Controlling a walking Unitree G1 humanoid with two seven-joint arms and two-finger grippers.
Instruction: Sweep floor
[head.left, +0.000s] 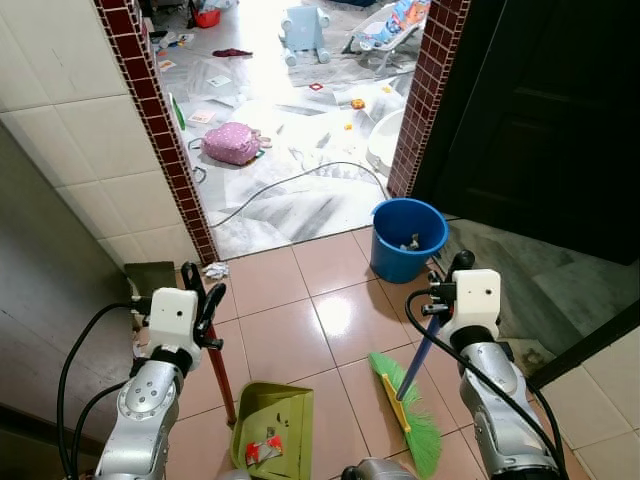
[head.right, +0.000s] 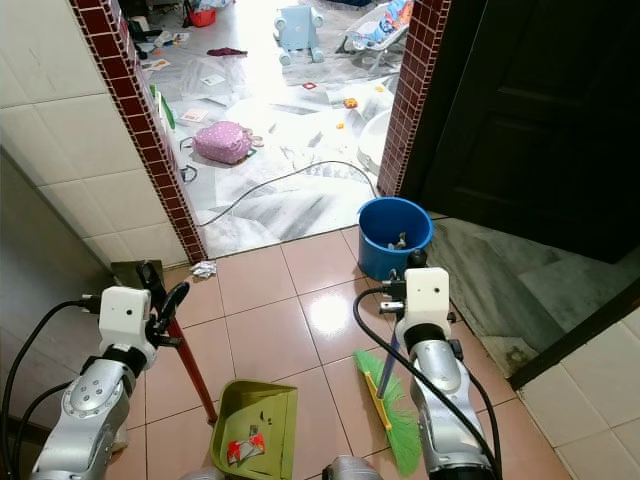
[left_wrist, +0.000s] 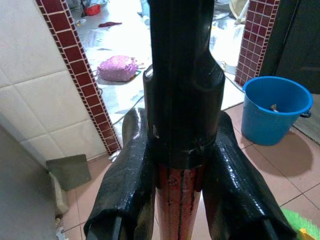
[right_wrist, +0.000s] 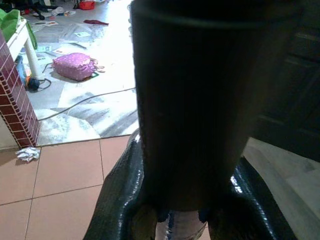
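left gripper (head.left: 200, 300) jaws pinch the dustpan (head.left: 272, 425) handle upright; right gripper (head.left: 440, 290) jaws pinch the broom (head.left: 410, 405), angled for sweeping.

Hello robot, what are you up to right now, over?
Left pincer shut on dustpan handle. Right pincer shut on broom. Crumpled paper ahead, blue bucket close by.

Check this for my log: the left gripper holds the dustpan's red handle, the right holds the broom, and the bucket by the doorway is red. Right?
Not quite: the bucket is blue, as the left eye view shows. The left gripper does hold the dustpan by its red handle, and the right gripper holds the broom.
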